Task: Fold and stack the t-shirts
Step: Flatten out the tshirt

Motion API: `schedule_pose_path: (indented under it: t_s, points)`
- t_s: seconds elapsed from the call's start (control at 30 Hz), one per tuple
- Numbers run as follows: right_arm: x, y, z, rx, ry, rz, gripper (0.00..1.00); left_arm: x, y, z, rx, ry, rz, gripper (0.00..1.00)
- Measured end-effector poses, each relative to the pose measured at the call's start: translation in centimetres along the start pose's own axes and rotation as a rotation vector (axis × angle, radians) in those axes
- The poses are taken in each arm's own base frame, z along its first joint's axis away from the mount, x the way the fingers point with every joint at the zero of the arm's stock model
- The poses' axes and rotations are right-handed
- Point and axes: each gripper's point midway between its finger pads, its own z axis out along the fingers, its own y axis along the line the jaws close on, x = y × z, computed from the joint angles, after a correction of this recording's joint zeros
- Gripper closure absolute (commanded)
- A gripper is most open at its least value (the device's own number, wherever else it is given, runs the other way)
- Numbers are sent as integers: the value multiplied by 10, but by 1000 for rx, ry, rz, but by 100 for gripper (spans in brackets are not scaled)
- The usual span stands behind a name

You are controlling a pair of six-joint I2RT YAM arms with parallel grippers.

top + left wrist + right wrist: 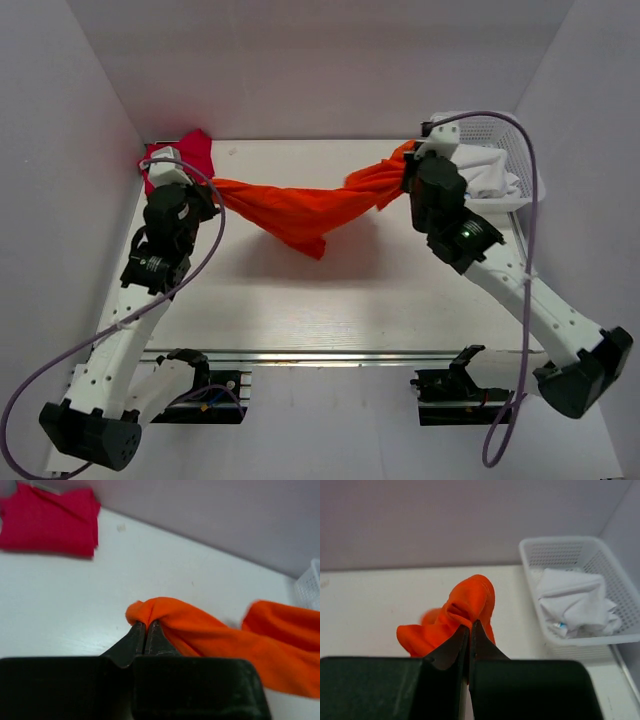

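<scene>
In the top view, the orange t-shirt (295, 215) hangs like a twisted rope across the upper middle of the frame, and its middle sags toward the table (350, 320). The left gripper (207, 192) holds its left end and the right gripper (405, 172) its right end. The crimson-pink t-shirt (185, 152) lies in the upper left corner. A white basket (525, 140) with a white cloth (490, 178) inside stands at the upper right.

In the left wrist view, the fingers are pressed together on a bunched lump of orange fabric at the frame centre. The crimson-pink one looks folded, at the upper left.

In the right wrist view, the fingers are clamped on a crumpled knot of orange, with the basket at the right.

We think the risk is in the grips. Both pinch bunched cloth, not a clear corner, so the shirt may land twisted and fold crooked. If we pull the arms further apart, one end may slip out. The right end is near the basket and could catch on its rim.
</scene>
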Motion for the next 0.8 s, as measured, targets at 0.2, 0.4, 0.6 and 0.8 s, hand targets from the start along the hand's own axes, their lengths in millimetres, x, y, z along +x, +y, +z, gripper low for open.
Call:
schedule_pose_path:
  t_s: [0.2,0.4,0.6,0.8]
  points:
    - [-76,-57,-44,102,-213,36,100,-88,-8,-50,33,-234,1,100]
    - [-119,-88,-89,88,-342,79,100,-147,-23,-116,160,-416,-7,100]
    - [-142,-104,-135,-24,-416,132,100,-177,-41,-172,323,-520,10,100]
    - [-144,-108,-170,-152,-448,171,100,-186,-51,-210,432,-568,33,100]
